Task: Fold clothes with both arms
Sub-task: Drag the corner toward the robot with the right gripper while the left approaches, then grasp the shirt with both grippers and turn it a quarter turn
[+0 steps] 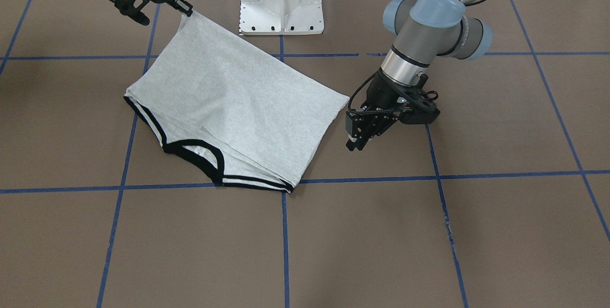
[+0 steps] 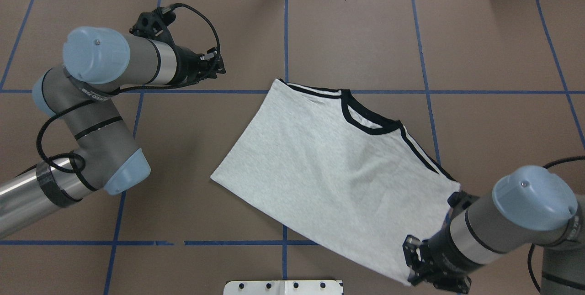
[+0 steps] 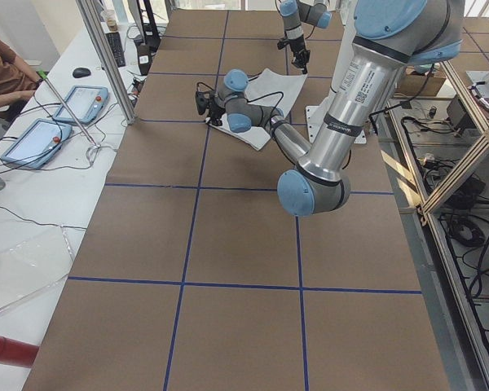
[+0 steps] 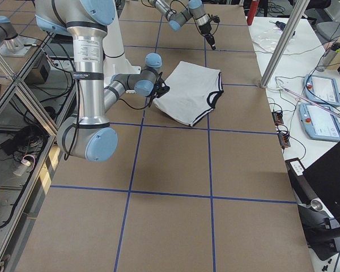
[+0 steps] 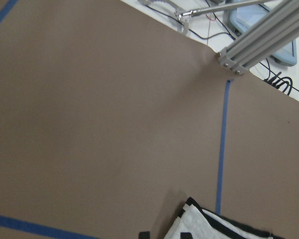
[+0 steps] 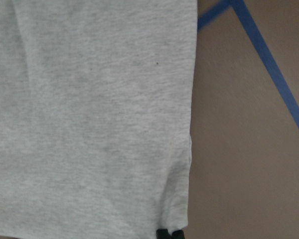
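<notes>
T-shirt [image 1: 238, 103]: grey; spread on table [image 1: 429, 241] just out from pedestal [image 1: 281, 3]; collar [image 1: 214, 155] turned away from pedestal. Right gripper [image 1: 186, 10]: beside pedestal; jaws pinched on one hem corner, held raised. Left gripper [image 1: 362, 134]: off pedestal's other side, just beside the shirt's edge; nothing held; jaws part open. Step judged: hem-to-collar fold being set up; next required: hem corner to be released by right gripper, shirt left flat on table.
</notes>
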